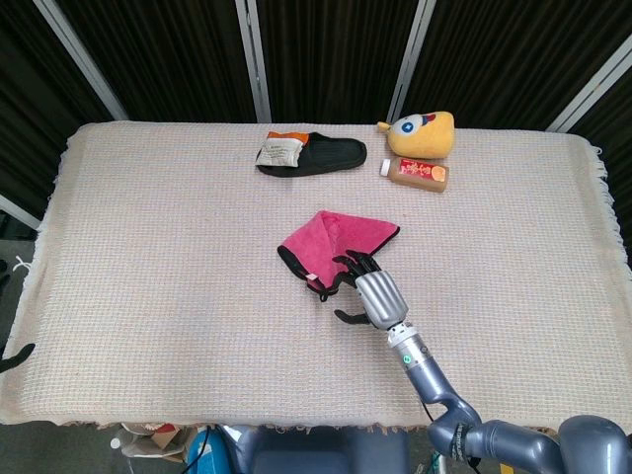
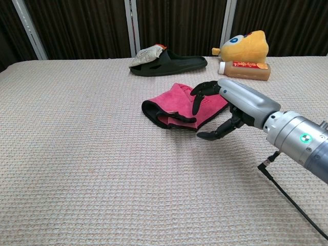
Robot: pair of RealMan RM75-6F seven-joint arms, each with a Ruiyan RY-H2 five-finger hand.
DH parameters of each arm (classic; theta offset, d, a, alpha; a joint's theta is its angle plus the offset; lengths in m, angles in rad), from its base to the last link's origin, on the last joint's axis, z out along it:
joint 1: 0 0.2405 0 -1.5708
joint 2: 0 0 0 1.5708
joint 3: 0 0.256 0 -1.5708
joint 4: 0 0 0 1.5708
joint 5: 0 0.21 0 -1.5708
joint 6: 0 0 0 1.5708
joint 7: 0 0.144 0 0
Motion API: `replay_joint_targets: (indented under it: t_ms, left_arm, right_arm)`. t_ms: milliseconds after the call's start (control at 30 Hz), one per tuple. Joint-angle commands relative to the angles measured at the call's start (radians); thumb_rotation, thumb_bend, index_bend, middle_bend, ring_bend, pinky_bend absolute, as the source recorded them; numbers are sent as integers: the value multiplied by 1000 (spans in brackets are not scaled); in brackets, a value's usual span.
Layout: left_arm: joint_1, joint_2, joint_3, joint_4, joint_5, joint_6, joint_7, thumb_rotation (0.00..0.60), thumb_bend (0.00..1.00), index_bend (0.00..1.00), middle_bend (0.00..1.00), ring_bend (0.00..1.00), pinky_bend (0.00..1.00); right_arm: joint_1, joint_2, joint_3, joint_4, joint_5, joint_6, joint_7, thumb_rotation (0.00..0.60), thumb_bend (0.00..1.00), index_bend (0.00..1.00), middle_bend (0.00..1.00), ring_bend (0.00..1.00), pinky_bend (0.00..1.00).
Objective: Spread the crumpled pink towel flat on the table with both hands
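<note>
The pink towel point(image 1: 331, 242) point(image 2: 179, 102), edged in black, lies folded and crumpled at the middle of the table. My right hand point(image 1: 370, 291) point(image 2: 233, 105) hovers at the towel's near right edge. Its fingers are spread over the cloth, its thumb sits low beside it, and it holds nothing. Only a dark tip of my left hand point(image 1: 14, 359) shows, at the table's front left edge in the head view. The chest view does not show the left hand.
A black slipper point(image 1: 316, 156) point(image 2: 171, 62) with a packet tucked in it lies at the back centre. A yellow plush toy point(image 1: 423, 133) point(image 2: 248, 47) and an orange bottle point(image 1: 419, 173) point(image 2: 246, 70) lie at the back right. A woven cloth point(image 1: 148, 247) covers the table.
</note>
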Motion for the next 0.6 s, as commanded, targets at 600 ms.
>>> replay_joint_targets:
  t_ms: [600]
  left_arm:
    - [2,14,1,-6,-3,-4,-30,600,0,0,0,0,0]
  right_arm:
    - [33,-110,21,53,40,34,-40,600,440,583,260,130,128]
